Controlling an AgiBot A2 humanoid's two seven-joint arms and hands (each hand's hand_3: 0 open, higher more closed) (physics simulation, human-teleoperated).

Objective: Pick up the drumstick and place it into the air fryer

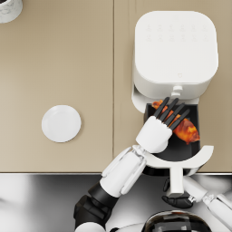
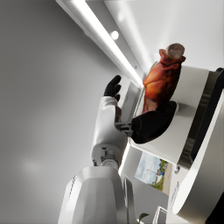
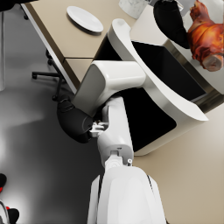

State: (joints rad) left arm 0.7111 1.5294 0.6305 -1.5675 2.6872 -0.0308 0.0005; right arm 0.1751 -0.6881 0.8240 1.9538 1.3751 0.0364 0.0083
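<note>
Two hands were seen at work on one appliance. Nearest, the right hand (image 1: 177,198) was clenched on the drawer handle (image 1: 176,174), apparently so that the pulled-out drawer (image 3: 144,65) was kept steady and open. Just beyond, the left hand (image 1: 168,114) was reached over the dark basket, and the drumstick (image 1: 185,128) was grasped in its fingers, held above the basket rather than resting in it, as the right wrist view suggested; contact with the basket floor could not be told. By that reckoning the placing was judged nearly done, with only the lowering and release left. Behind the drawer the air fryer (image 1: 175,50) stood on the tabletop (image 1: 68,63). Well apart to the side a white plate (image 1: 61,123) lay bare.
</note>
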